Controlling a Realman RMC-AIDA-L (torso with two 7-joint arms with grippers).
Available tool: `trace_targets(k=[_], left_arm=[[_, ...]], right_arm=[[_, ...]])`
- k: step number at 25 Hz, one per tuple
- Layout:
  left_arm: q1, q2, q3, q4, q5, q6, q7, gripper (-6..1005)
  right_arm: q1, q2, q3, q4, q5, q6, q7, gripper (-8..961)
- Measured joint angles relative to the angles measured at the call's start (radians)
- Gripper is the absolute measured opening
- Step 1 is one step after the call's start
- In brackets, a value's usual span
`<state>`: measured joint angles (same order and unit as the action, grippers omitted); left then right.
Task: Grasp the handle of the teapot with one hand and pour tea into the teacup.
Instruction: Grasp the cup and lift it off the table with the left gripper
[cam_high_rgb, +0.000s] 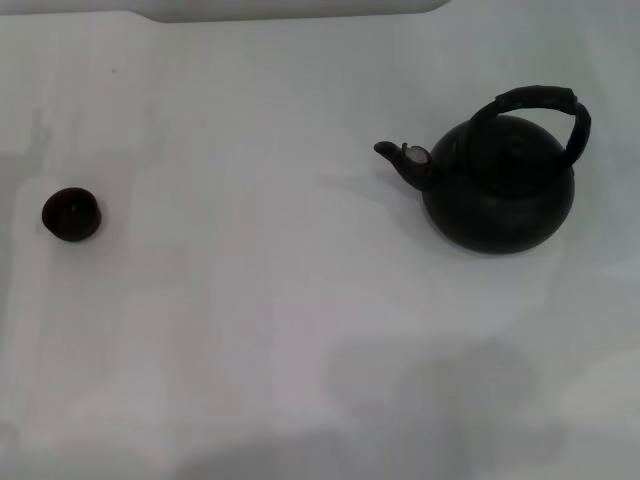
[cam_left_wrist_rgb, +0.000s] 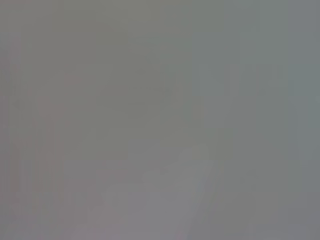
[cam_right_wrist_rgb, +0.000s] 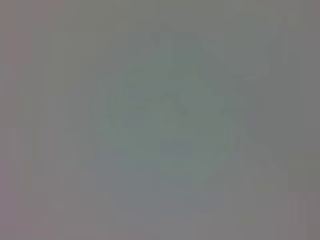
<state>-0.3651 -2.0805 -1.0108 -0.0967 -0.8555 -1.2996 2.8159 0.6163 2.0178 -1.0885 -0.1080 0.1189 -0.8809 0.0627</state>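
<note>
The black round teapot (cam_high_rgb: 500, 190) stands on the white table at the right of the head view, its short spout (cam_high_rgb: 402, 158) pointing left. Its thick black arched handle (cam_high_rgb: 540, 105) rises over the top, leaning toward the far right. The tiny dark teacup (cam_high_rgb: 70, 214) sits far off at the left, upright and alone. No hand or gripper shows in the head view. Both wrist views show only a plain grey field with no object or finger in them.
The white table (cam_high_rgb: 260, 300) spreads between the teacup and the teapot. A pale raised edge (cam_high_rgb: 290, 8) runs along the far side of the table. Soft shadows lie near the front edge.
</note>
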Motion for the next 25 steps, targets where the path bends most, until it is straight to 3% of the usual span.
trace_targets(k=[7,19,25], left_arm=[[-0.001,0.003,0.000,0.000,-0.001,0.000,0.003,861],[0.004,0.004,0.001,0.001,0.003,-0.012,0.001,862],[0.029,0.002,0.004,0.006,0.119,-0.077,0.006,862]], right_arm=[[0.007,0.005,-0.063,0.002,-0.004,0.054,0.005,717],[0.000,0.006,-0.067,0.014,-0.004,0.060,0.006,712],[-0.021,0.003,-0.067,0.018,-0.004,0.062,0.006,710]])
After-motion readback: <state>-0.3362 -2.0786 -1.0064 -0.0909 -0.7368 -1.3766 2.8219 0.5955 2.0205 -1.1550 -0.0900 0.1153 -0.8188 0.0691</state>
